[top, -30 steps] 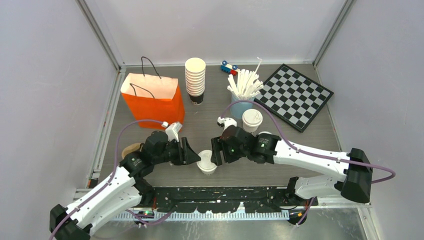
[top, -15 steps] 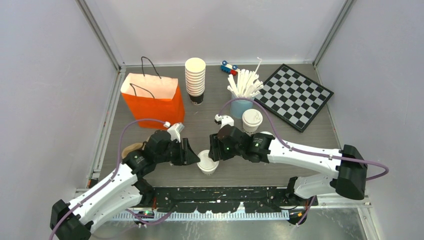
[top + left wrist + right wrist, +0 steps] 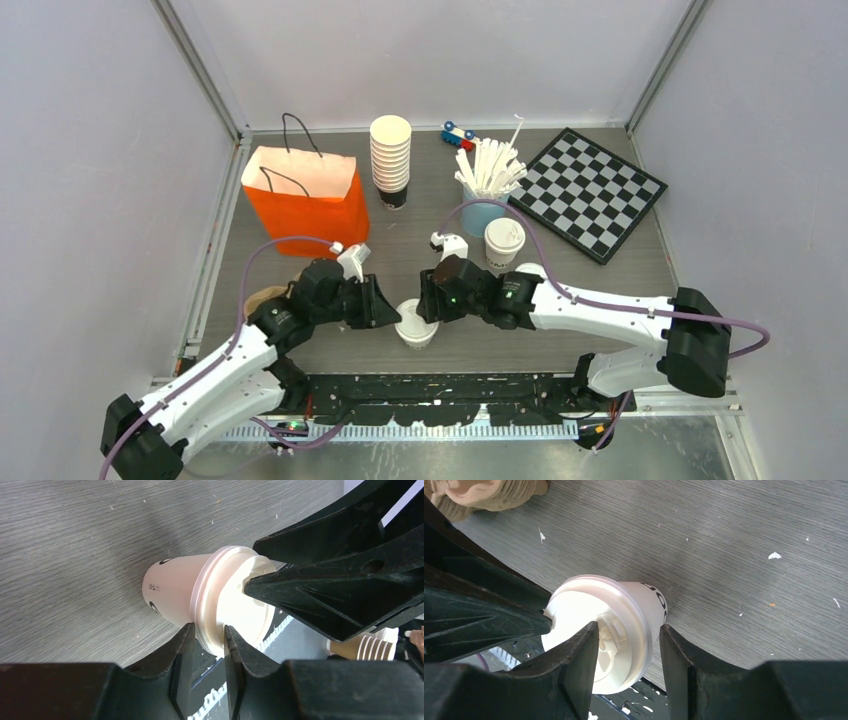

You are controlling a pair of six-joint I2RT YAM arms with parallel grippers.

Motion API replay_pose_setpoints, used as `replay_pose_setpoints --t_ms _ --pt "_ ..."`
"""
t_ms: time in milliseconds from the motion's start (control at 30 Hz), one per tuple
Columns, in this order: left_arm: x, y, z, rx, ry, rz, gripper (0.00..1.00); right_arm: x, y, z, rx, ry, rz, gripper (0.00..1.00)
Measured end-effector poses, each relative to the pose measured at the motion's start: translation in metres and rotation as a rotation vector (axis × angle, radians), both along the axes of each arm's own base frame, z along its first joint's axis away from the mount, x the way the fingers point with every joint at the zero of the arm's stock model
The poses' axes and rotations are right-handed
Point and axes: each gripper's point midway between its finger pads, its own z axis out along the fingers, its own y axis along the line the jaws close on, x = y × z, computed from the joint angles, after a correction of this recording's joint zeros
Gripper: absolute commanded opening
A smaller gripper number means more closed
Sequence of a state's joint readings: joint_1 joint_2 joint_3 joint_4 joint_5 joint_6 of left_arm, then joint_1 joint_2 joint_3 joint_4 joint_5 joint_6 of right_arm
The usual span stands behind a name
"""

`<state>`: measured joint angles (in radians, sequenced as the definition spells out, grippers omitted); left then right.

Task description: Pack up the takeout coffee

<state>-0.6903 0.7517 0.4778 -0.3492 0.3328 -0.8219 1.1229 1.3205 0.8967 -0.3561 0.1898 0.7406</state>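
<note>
Your lidded coffee cup (image 3: pixel 415 326) stands upright at the middle of the near edge of the table (image 3: pixel 583 341), caught between both tools. The left gripper (image 3: pixel 393 312) reaches in from the cup's left with its jaws nearly together and the lid rim wedged between them, seemingly clamped, while the right gripper (image 3: pixel 430 308) straddles the lid's opposite edge with its jaws apart, a dark sliver showing beside the cup wall. The orange paper bag (image 3: pixel 305 195) stands open-topped toward the far left corner, so your left arm is the nearer carrier; keep the cup's axis vertical.
</note>
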Motion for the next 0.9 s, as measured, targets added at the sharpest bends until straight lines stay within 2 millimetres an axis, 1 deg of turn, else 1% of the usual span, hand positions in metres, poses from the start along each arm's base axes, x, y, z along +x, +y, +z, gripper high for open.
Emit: replay_pose_setpoints --t_ms 67,133,233,300,333,400,467,500,533,567,667,767,833,900 --pt "0.001 0.003 0.004 0.019 -0.016 -0.001 0.40 0.000 -0.002 0.001 -0.012 -0.001 -0.001 0.70" --pt "0.004 0.007 0.017 0.051 -0.046 -0.001 0.49 0.001 -0.004 0.006 -0.033 -0.009 0.000 0.75" --pt "0.020 0.006 0.059 0.067 -0.149 0.002 0.56 0.005 -0.003 0.024 -0.042 -0.032 0.003 0.78" --pt "0.030 0.006 0.087 0.064 -0.226 0.016 0.57 0.009 0.000 0.040 -0.029 -0.054 0.001 0.80" --pt "0.034 0.008 0.096 0.070 -0.259 0.024 0.58 0.011 0.002 0.047 -0.022 -0.066 0.001 0.81" --pt "0.037 0.014 0.105 0.087 -0.301 0.040 0.60 0.010 0.004 0.056 -0.022 -0.085 0.004 0.88" --pt "0.037 0.025 0.107 0.120 -0.337 0.060 0.63 0.006 0.005 0.060 -0.046 -0.098 0.016 0.90" --pt "0.035 0.031 0.108 0.134 -0.357 0.068 0.67 0.002 0.006 0.061 -0.063 -0.106 0.025 0.90" --pt "0.034 0.040 0.110 0.149 -0.383 0.085 0.89 -0.001 0.009 0.061 -0.083 -0.114 0.038 0.90" --pt "0.032 0.048 0.114 0.162 -0.415 0.100 0.98 -0.004 0.012 0.061 -0.103 -0.123 0.050 0.90" --pt "0.027 0.071 0.127 0.192 -0.512 0.144 1.00 -0.009 0.020 0.054 -0.169 -0.141 0.078 0.91" --pt "0.022 0.095 0.144 0.206 -0.615 0.199 1.00 -0.012 0.025 0.043 -0.242 -0.149 0.106 0.92" --pt "0.020 0.106 0.148 0.224 -0.652 0.230 1.00 -0.013 0.026 0.037 -0.278 -0.150 0.118 0.92" --pt "0.019 0.116 0.146 0.250 -0.673 0.252 1.00 -0.014 0.027 0.030 -0.313 -0.149 0.129 0.92"
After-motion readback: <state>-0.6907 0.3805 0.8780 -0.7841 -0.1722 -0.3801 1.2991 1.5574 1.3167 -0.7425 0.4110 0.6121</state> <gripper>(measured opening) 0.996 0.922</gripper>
